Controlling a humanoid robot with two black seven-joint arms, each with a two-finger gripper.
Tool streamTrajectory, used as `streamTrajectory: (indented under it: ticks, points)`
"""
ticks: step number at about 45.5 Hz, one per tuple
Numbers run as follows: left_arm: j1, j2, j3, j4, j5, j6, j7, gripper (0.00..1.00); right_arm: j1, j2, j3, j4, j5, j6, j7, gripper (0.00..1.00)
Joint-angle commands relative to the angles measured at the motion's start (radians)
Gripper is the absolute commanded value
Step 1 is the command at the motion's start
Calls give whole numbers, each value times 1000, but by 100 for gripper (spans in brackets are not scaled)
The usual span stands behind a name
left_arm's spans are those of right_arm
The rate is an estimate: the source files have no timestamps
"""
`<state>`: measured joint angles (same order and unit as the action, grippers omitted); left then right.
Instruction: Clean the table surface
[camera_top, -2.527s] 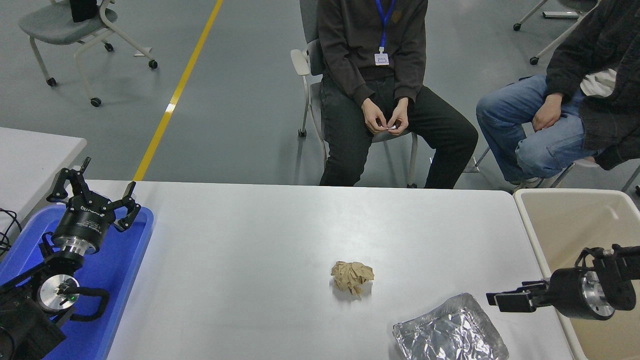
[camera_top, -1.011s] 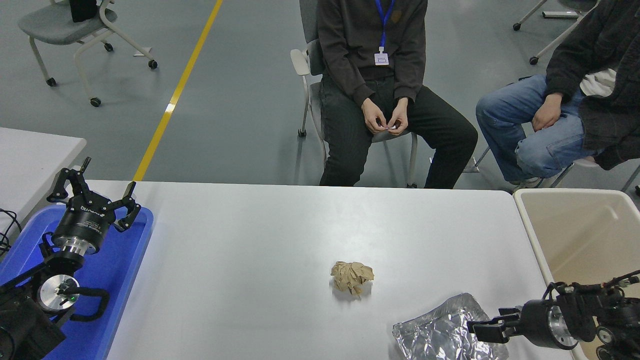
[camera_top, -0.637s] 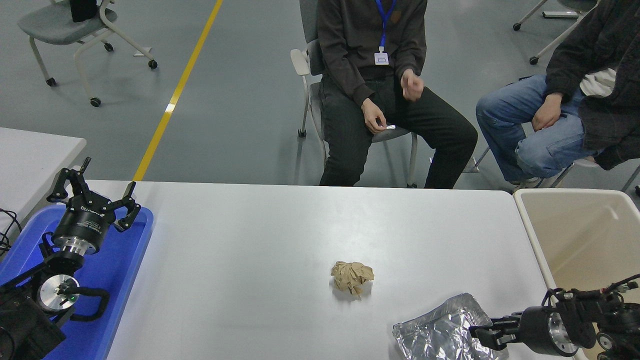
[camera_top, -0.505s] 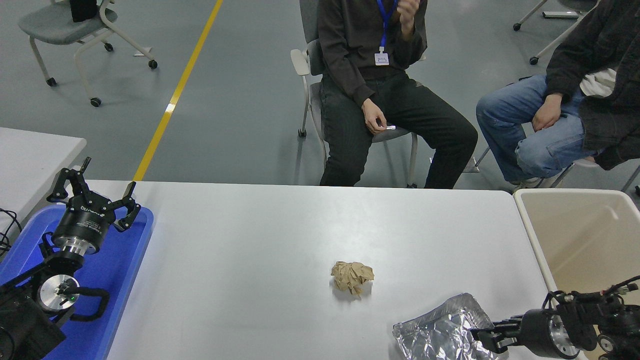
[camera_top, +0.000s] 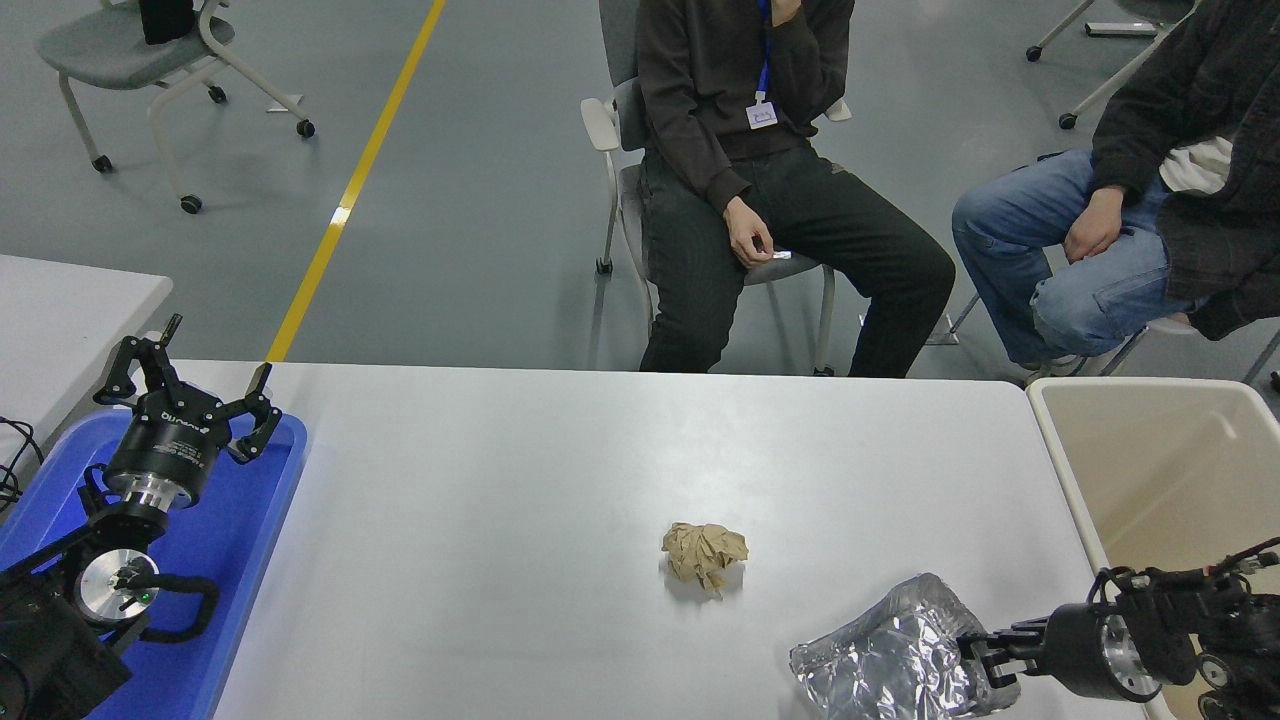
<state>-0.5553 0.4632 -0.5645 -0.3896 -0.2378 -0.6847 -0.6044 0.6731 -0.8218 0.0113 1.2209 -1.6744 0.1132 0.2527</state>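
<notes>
The pale grey-white table surface (camera_top: 560, 480) fills the middle of the head view. A crumpled brown paper ball (camera_top: 704, 553) lies on it, right of centre. A crumpled sheet of silver foil (camera_top: 885, 655) sits at the front right, its right side lifted a little. My right gripper (camera_top: 982, 655) comes in from the lower right and is shut on the foil's right edge. My left gripper (camera_top: 190, 385) is open and parked over the blue tray (camera_top: 230, 530) at the lower left.
A beige plastic bin (camera_top: 1160, 470) stands against the table's right end. Two people sit on chairs beyond the far edge, one in dark clothes (camera_top: 745, 100), one in jeans (camera_top: 1090, 240). A second table (camera_top: 60, 310) is at the far left.
My right gripper dropped and moved left to the foil, closed on its right edge, and has lifted that side slightly. The person in dark clothes raised one hand to the chin.
</notes>
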Motion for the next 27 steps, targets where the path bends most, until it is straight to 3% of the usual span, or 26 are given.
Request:
streamTrajectory:
  ticks: [1, 13, 27]
  points:
    - [0, 0, 0, 0, 0, 1, 0, 100, 40, -13, -1, 12, 25, 3, 2, 0]
    - [0, 0, 0, 0, 0, 1, 0, 100, 123, -94, -2, 57, 68, 43, 14, 0]
    - [0, 0, 0, 0, 0, 1, 0, 100, 238, -279, 3, 218, 113, 95, 85, 0]
